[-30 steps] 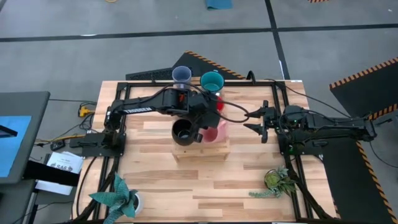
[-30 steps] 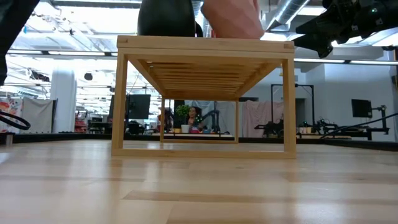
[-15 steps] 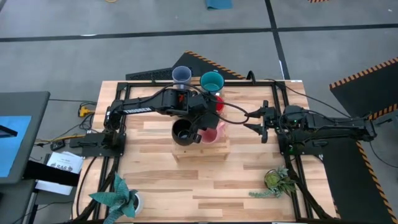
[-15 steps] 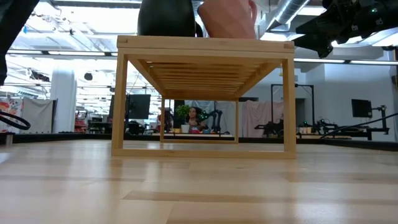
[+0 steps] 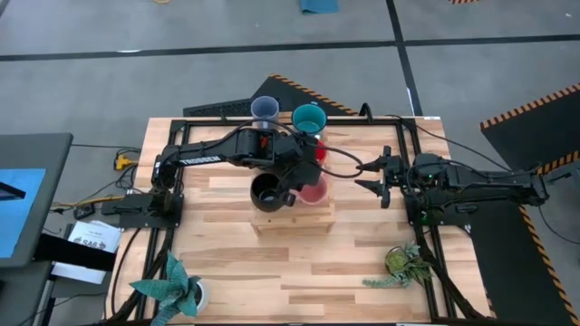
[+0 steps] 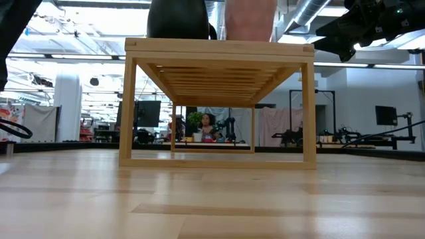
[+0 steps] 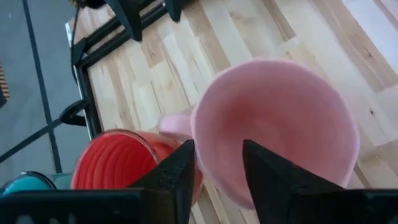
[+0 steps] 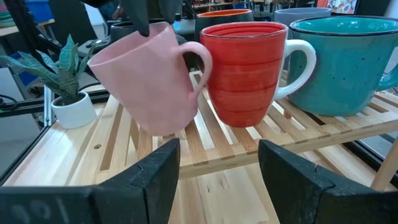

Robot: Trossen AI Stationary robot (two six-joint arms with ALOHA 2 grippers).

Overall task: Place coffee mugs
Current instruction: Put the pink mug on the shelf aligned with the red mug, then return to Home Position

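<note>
**Pink mug at left gripper, tilted over rack: tip and collision risk**

Wooden slatted rack (image 5: 292,215) directly below the left gripper (image 7: 217,171), standing on the butcher-block table (image 5: 236,272). Right gripper (image 5: 379,184) parked well off to the side of the rack, fingers spread wide, carrying nothing.

Left gripper opening at the rim of the pink mug (image 8: 152,81), one finger inside and one outside. Mug tilted in the right wrist view, base at or just above the slats; contact not resolvable. Red mug (image 8: 241,71) just beside the pink mug on its handle side, teal mug (image 8: 339,62) beyond that, grey-blue mug (image 5: 264,110) farther back. All-black mug (image 5: 266,192) on the gripper's other side, close by. Black mug with orange inside (image 8: 224,14) only partly visible behind the red one.

Hazards, as judged:
- Release while tilted: mug likely to rock or topple, base edge catching between slats.
- Sideways drift toward the red mug: pink handle striking it, little clearance.
- Withdrawal with the inner finger dragging the rim: mug pulled over.

Change against the earlier frames: in the low view, pink mug shifted toward the right and standing more upright than a second ago; right arm unchanged.
</note>
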